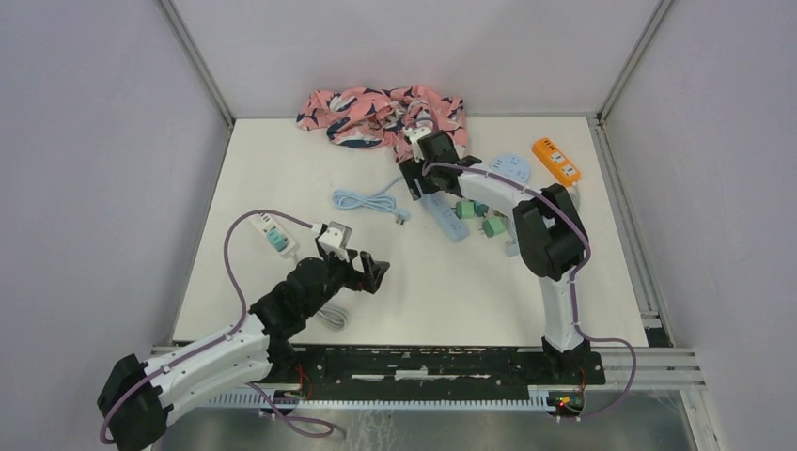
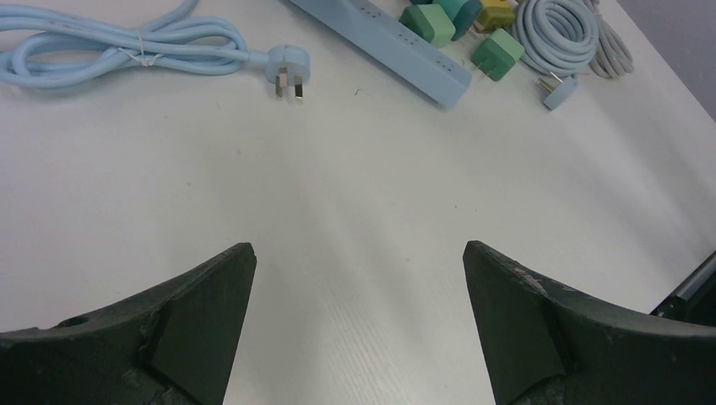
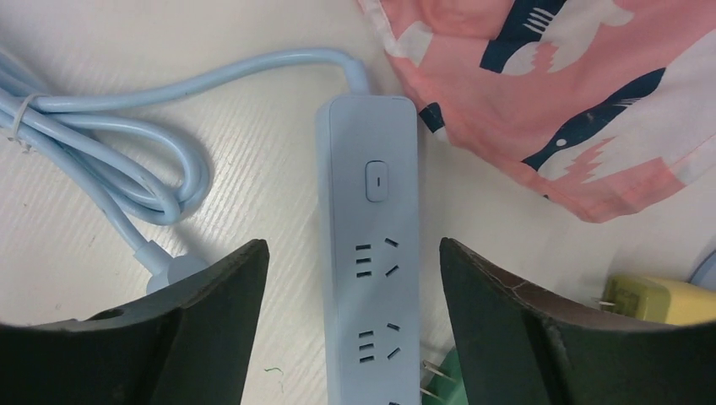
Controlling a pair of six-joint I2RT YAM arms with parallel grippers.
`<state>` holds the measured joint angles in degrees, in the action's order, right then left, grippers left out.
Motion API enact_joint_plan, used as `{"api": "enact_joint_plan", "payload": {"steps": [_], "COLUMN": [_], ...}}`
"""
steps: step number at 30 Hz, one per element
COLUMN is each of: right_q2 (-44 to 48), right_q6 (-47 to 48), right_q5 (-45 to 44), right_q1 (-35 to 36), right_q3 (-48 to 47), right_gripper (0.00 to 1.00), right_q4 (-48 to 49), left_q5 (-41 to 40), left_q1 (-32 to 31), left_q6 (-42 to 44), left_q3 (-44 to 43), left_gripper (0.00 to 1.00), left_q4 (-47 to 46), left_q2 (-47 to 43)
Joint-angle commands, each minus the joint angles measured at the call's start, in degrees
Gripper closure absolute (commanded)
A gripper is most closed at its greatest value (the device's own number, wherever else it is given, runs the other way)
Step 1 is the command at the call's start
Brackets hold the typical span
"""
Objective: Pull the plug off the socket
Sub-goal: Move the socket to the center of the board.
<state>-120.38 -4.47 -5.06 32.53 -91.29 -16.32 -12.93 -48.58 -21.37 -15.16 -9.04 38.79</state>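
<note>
Blue power strip (image 3: pixel 369 253) lay right of the table's centre, its switch (image 3: pixel 376 181) end toward the far edge, just beside the pink cloth (image 1: pixel 381 115). The sockets seen in the right wrist view were empty. Green plugs (image 1: pixel 467 209) sat close against the strip's right side; neither was seated. A yellow plug (image 3: pixel 654 299) lay loose further right. Right gripper (image 3: pixel 350 245) hung over the switch end with its jaws apart on either side of the strip, gripping nothing. Near the table's left edge, a white strip (image 1: pixel 266 224) carried a teal plug (image 1: pixel 277 241) that looked seated. Left gripper (image 2: pixel 359 249) hovered nearby over bare table (image 1: pixel 423 291), spread wide and empty. Judgement: the seated plug appeared to be the one on the white strip. To do the pull well, one gripper should pin the strip flat. The other should close across the plug body's flat sides, low down, and draw straight along the prongs. A tilted pull would likely lift or drag the strip.
</note>
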Motion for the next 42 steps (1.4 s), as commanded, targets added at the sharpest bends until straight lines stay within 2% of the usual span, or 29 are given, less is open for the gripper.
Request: {"api": "enact_joint_plan", "payload": {"steps": [1, 4, 6, 8, 12, 14, 17, 20, 24, 28, 35, 38, 42], "right_q2": [2.3, 8.1, 13.3, 18.2, 27.2, 31.2, 36.7, 38.9, 37.0, 36.2, 36.3, 36.0, 35.9], "right_q6": [0.6, 3.3, 6.2, 10.2, 16.6, 18.7, 20.0, 20.0, 18.8, 18.7, 18.8, 18.6, 18.7], "right_q5": [-1.1, 0.8, 5.0, 14.4, 42.0, 49.8, 52.6, 53.4, 56.1, 57.0, 57.4, 57.6, 57.5], "right_q1": [-0.7, -1.1, -1.3, -2.2, -4.9, -6.2, -7.7, -9.7, -11.3, -11.7, -12.6, -12.8, -13.0], "right_q3": [-2.2, 1.5, 4.0, 4.9, 10.2, 14.9, 22.4, 26.3, 25.1, 24.9, 25.0, 25.0, 24.9], "right_gripper": [0.19, 0.19, 0.18, 0.18, 0.19, 0.19, 0.20, 0.19, 0.19, 0.19, 0.19, 0.19, 0.19], "right_q4": [1.7, 2.7, 1.5, -3.5, -10.5, -10.9, -9.0, -5.7, -6.7, -7.2, -7.2, -7.4, -7.5], "left_q5": [2.6, 6.0, 8.8, 12.5, 25.2, 23.8, 14.0, 1.1, -9.4, -14.1, -16.8, -15.4, -14.1], "left_q1": [3.5, 8.2, 12.8, 19.4, 34.3, 36.9, 37.0, 37.0, 36.8, 36.8, 36.6, 36.4, 36.1], "left_q6": [-4.0, -6.2, -8.2, -11.4, -22.0, -25.2, -25.8, -27.8, -32.7, -35.2, -36.0, -34.7, -33.8], "left_q3": [-5.0, -7.0, -7.6, -7.3, -3.4, -3.3, -6.1, -8.0, -10.2, -12.7, -14.6, -14.6, -14.8], "left_gripper": [0.01, 0.01, 0.01, 0.01, 0.01, 0.01, 0.00, 0.05, 0.20, 0.21, 0.22, 0.31, 0.55], "left_q4": [2.3, 5.8, 7.3, 7.5, 1.3, 2.4, 12.3, 22.5, 31.7, 34.6, 34.1, 32.4, 31.9], "left_q2": [2.7, 3.4, 3.3, 3.6, 4.7, 4.0, 1.0, -0.3, 3.9, 12.0, 22.3, 24.5, 25.8]}}
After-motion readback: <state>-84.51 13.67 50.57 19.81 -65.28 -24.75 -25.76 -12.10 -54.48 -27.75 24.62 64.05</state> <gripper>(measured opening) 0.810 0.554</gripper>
